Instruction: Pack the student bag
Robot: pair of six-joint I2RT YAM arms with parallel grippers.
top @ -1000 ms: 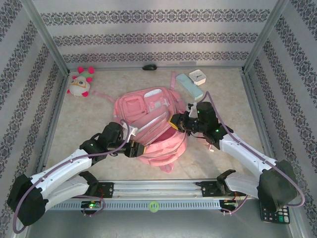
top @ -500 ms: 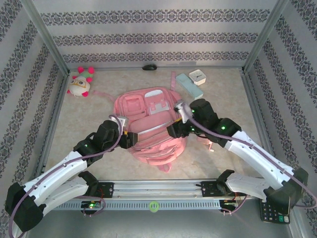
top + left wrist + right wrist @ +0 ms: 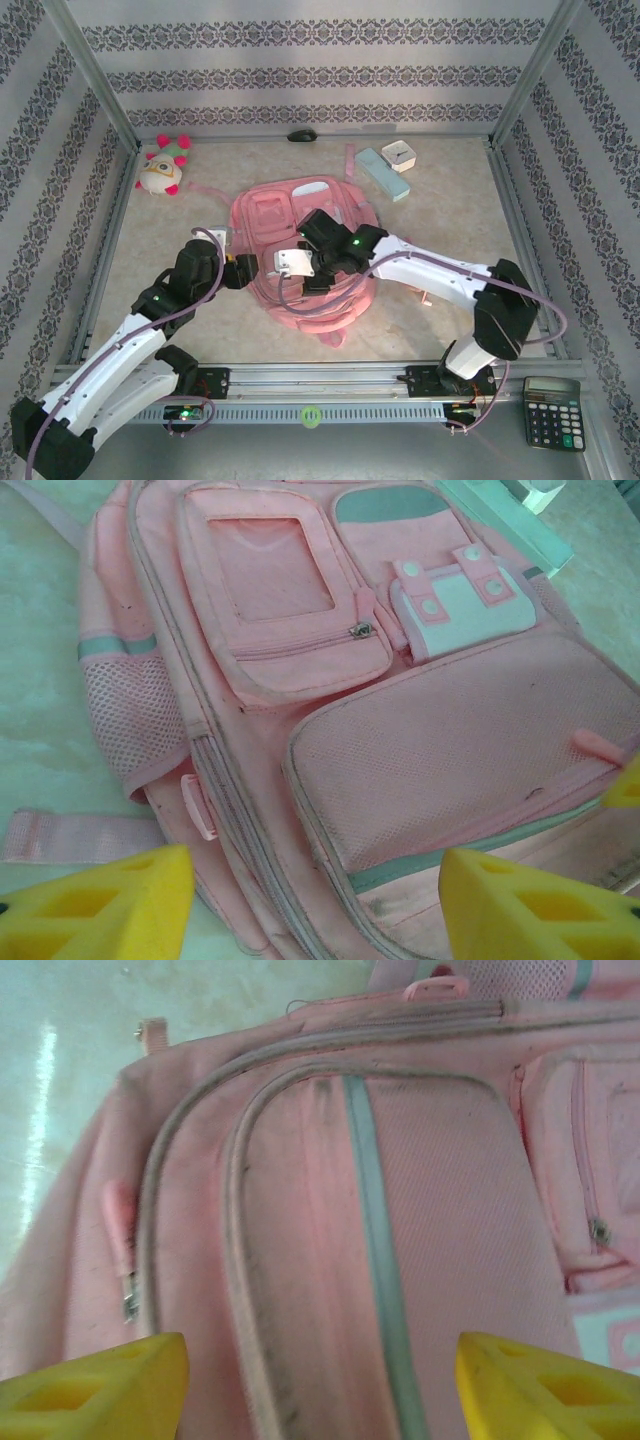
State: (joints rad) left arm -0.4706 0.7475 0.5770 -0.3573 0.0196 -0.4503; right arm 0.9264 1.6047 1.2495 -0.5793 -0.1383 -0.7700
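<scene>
Left end effector (image 3: 315,905) and right end effector (image 3: 320,1385) spread apart over the flat student bag (image 3: 420,750), long axis running ahead of the left one, open desk (image 3: 40,730) leftward

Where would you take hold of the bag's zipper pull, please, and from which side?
Probably the pink tab of the pull on the bag, not the small metal slider at its end. It lies flat along the zipper, so come from above with the right gripper, closing across its narrow width.

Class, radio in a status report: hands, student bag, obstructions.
Left hand open, right hand open, both empty. Student bag flat beneath them, pockets up. Plush toy far left, apart from it.
</scene>
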